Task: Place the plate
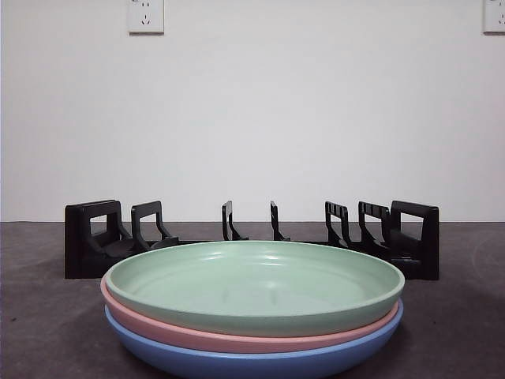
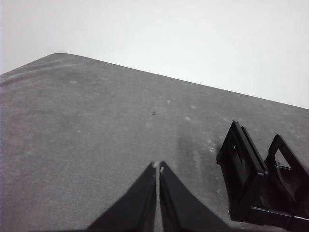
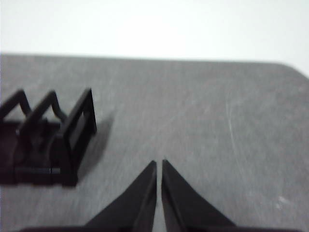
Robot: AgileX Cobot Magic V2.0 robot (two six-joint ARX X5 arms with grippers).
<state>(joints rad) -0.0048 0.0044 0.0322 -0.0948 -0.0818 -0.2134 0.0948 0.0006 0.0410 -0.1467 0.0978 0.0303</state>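
Note:
Three plates are stacked near the front of the table: a green plate point(image 1: 254, 286) on top, a pink plate point(image 1: 237, 338) under it and a blue plate point(image 1: 252, 362) at the bottom. Behind them stands a black slotted plate rack point(image 1: 252, 237) with nothing in its slots. My left gripper point(image 2: 158, 167) is shut over bare table beside one end of the rack point(image 2: 263, 181). My right gripper point(image 3: 158, 164) is shut too, over bare table near the rack's other end point(image 3: 53, 140). Neither gripper shows in the front view.
The dark grey tabletop point(image 1: 47, 316) runs back to a white wall point(image 1: 252, 118) with two power sockets point(image 1: 146, 16). The table's far edge point(image 2: 145, 72) shows in both wrist views.

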